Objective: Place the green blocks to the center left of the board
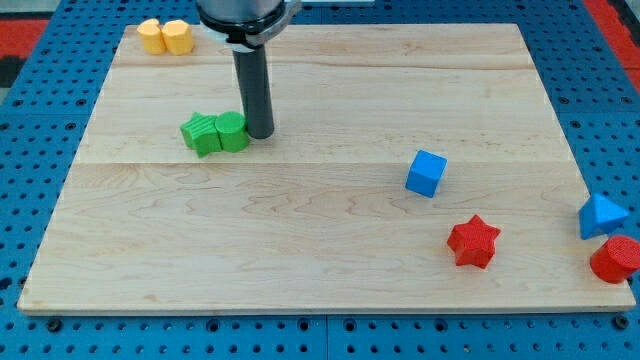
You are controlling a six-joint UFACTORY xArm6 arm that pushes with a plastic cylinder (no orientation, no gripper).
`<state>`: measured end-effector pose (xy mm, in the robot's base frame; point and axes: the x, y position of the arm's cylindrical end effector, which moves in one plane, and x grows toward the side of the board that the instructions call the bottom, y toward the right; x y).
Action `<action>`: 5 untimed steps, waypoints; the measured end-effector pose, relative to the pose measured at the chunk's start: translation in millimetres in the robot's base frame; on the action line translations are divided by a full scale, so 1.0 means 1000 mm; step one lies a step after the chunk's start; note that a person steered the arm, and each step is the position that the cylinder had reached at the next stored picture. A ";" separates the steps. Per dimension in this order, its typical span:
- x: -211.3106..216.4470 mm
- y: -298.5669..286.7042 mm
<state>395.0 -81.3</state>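
Two green blocks sit side by side left of the board's middle: a ridged green block [201, 133] and a rounder green block [232, 131] touching its right side. My tip [260, 135] stands on the board just right of the rounder green block, touching or almost touching it. The dark rod rises from there to the view's top.
Two yellow blocks [165, 36] lie at the board's top left corner. A blue cube [426, 173] lies right of centre, a red star [472, 241] below it. A blue triangular block [602, 216] and a red block [616, 260] sit at the right edge of the wooden board [320, 260].
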 end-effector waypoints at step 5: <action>0.026 -0.058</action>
